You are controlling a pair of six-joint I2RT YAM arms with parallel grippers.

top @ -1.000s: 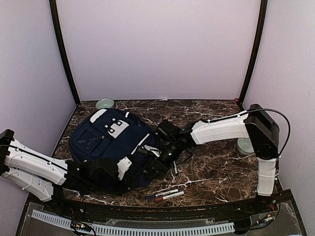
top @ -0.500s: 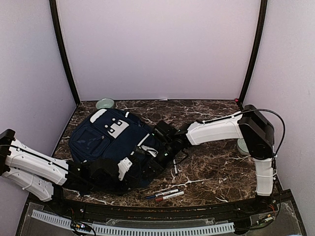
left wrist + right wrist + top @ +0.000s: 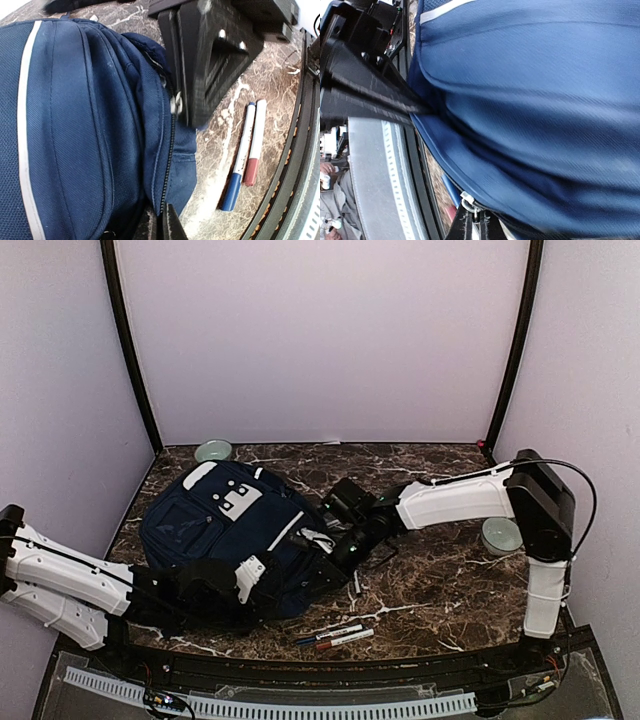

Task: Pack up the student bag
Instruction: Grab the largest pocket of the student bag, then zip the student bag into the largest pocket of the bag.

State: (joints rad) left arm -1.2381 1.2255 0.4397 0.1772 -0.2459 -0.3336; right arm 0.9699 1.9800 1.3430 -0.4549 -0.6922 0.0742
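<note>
- Lying on its side on the left half of the table (image 3: 440,585), the student bag (image 3: 215,525) spreads from near the far-left corner towards the near edge, grey patches facing up.
- The left gripper (image 3: 161,222) reaches in low from the near left. Its jaws are narrow, pinched on the bag's blue fabric right at the zip line on the bag's near-right edge.
- The right gripper (image 3: 472,225) comes across from the right side. Its jaws are closed small around the metal zip pull (image 3: 176,104), which sits at the bag's right edge.
- The two grippers are close together along the same zip, the right one farther along it than the left.
- Two markers lie side by side on the table just near of the bag: a blue-capped marker (image 3: 239,165) and a red-capped marker (image 3: 254,150), touching or nearly so.
- A pale green bowl (image 3: 213,451) stands at the far-left corner, just beyond the bag.
- A second bowl (image 3: 500,535) rests at the right, in full view beside the right arm.
</note>
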